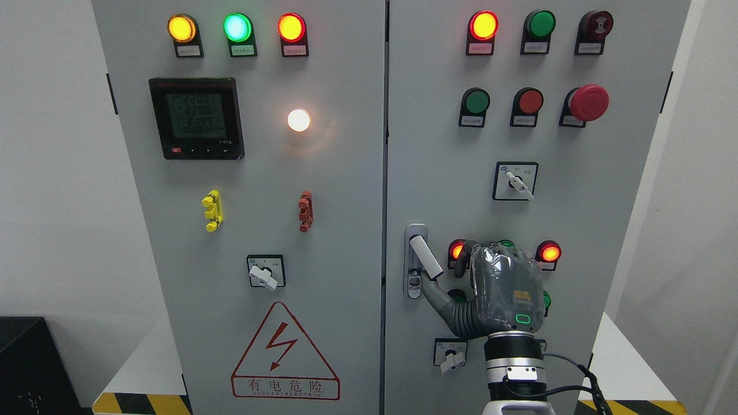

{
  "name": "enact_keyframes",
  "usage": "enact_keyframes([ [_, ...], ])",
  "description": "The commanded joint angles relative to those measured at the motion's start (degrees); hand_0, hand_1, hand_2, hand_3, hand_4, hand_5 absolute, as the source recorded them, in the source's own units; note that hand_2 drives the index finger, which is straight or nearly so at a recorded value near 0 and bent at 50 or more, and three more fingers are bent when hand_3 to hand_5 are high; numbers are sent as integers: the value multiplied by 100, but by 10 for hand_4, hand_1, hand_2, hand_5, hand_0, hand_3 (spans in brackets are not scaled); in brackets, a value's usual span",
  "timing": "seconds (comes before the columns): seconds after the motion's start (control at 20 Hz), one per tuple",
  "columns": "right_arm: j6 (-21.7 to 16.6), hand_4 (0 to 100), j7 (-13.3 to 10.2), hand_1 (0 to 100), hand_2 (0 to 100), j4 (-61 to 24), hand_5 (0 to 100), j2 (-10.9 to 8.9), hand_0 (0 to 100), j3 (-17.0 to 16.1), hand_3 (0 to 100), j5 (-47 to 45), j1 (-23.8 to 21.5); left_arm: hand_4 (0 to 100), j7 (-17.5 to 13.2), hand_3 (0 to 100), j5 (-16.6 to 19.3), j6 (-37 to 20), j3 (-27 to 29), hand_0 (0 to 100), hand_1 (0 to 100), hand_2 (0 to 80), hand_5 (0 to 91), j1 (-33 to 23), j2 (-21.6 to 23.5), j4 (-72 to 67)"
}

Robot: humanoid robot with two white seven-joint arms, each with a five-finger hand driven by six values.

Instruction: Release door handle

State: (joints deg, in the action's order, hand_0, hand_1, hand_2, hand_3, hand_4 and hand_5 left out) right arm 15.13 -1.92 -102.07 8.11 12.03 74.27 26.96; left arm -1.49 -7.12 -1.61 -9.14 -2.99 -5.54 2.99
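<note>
The white lever door handle (pixel 425 255) sits on its metal plate at the left edge of the grey cabinet's right door (pixel 438 144), tilted with its lower end swung out to the right. My right hand (pixel 445 276), wrapped in clear film, comes up from the bottom edge just right of the handle. Its thumb (pixel 433 291) reaches up-left and ends right under the handle's lower tip. The other fingers (pixel 461 260) are loosely bent and stand a small gap to the right of the lever, not wrapped around it. The left arm does not show.
Around the hand the right door carries lit red lamps (pixel 549 252), a rotary switch (pixel 451 354) below and another rotary switch (pixel 516 181) above. A red emergency button (pixel 589 102) juts out at the upper right. The left door (pixel 259 173) has a meter, lamps and a warning sign.
</note>
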Motion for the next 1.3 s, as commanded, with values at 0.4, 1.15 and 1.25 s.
enact_keyframes([
  [0.4,8,805,-10,481,728,-32,732,-2,260,-25,996,-106,2,7,0,107,0,3,0,0,0,47,0,0,0,0],
  [1.15,-10,805,-10,481,731,-67,732,-2,267,-131,996,-106,37,7,0,108,0,-5,0,0,0,46,0,0,0,0],
  [1.25,-1,805,-2,481,729,-67,732,-2,267,-131,996,-106,46,7,0,107,0,3,0,0,0,46,0,0,0,0],
])
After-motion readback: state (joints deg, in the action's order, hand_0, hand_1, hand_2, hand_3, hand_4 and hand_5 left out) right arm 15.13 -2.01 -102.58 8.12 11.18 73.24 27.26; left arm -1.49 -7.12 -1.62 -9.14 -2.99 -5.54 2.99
